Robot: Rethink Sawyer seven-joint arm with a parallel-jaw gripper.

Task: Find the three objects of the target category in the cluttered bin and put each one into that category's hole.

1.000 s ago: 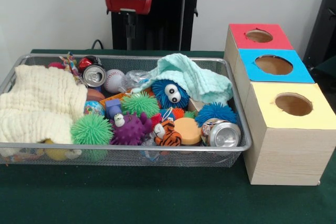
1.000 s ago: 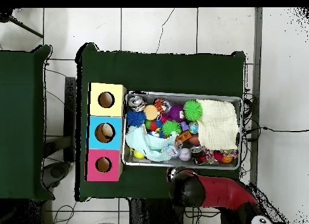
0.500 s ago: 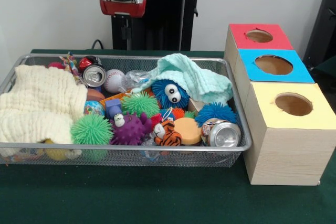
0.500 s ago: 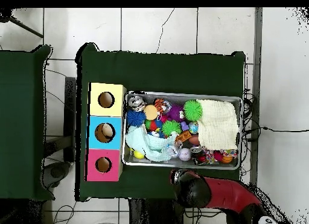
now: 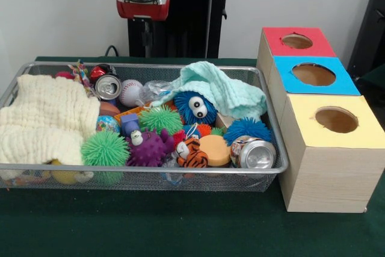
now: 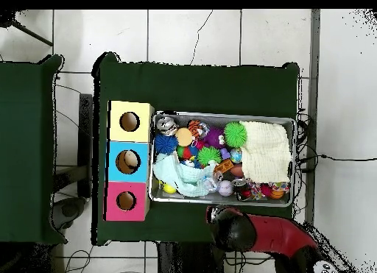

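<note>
The silver wire-mesh bin (image 5: 267,126) lies on the green table, full of toys. It shows in the overhead view too (image 6: 293,161). In it are two drink cans (image 5: 255,153) (image 5: 109,86), a baseball (image 5: 130,92), green spiky balls (image 5: 105,148), a blue furry ball with eyes (image 5: 195,107), a tiger toy (image 5: 191,153) and an orange disc (image 5: 215,148). My gripper (image 5: 146,41) hangs behind the bin's far rim, above the table and apart from everything. Three wooden boxes stand to the right, with round holes in a red top (image 5: 296,41), a blue top (image 5: 313,74) and a yellow top (image 5: 336,120).
A cream cloth (image 5: 45,118) covers the bin's left end. A pale green cloth (image 5: 224,90) lies over toys at the back right. The black pedestal (image 5: 186,16) stands behind the table. In the overhead view the red arm (image 6: 272,233) sits below the bin.
The arm's end has shifted slightly down and sideways behind the bin. Nothing in the bin has moved.
</note>
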